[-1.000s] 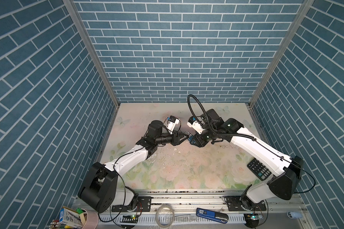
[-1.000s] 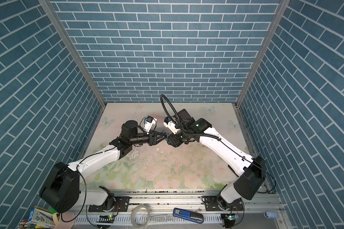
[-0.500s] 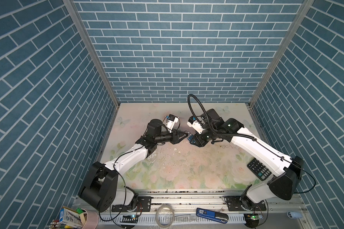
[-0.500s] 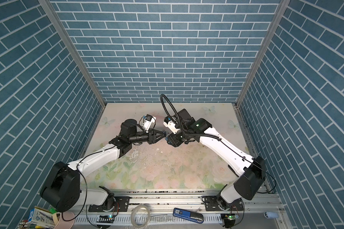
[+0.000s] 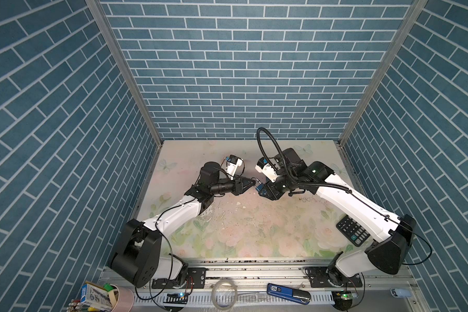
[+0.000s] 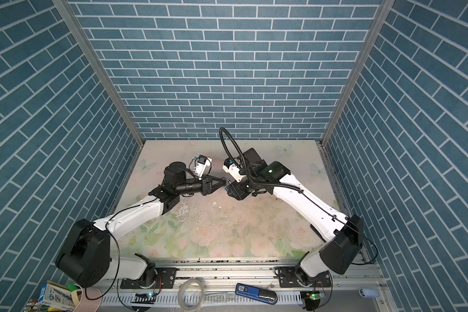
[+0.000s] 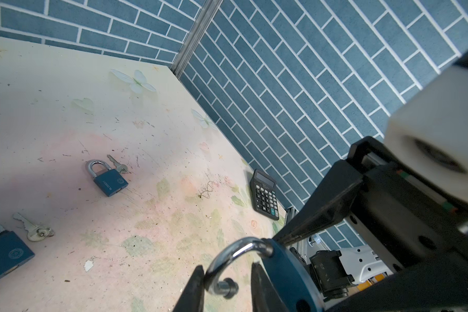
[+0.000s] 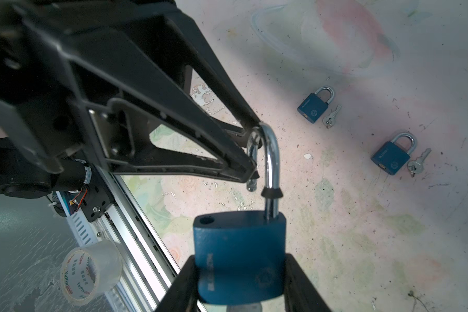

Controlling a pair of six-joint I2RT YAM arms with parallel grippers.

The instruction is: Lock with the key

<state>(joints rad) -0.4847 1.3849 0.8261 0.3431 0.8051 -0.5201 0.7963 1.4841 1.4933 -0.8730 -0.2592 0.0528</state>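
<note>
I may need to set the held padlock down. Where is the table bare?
Bare: the front middle of the table, between the left arm and the calculator; also the back-left corner. Crowded: around both spare padlocks and their keys.

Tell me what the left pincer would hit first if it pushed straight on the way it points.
The left pincer straddles the open shackle, so that steel loop likely comes first, then the blue padlock body held in the right pincer. Depth is unclear.

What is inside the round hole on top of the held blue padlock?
Nothing shows: the hole in the padlock is dark. The shackle's free end hangs outside it, at the left tool. Its depth is hidden.
</note>
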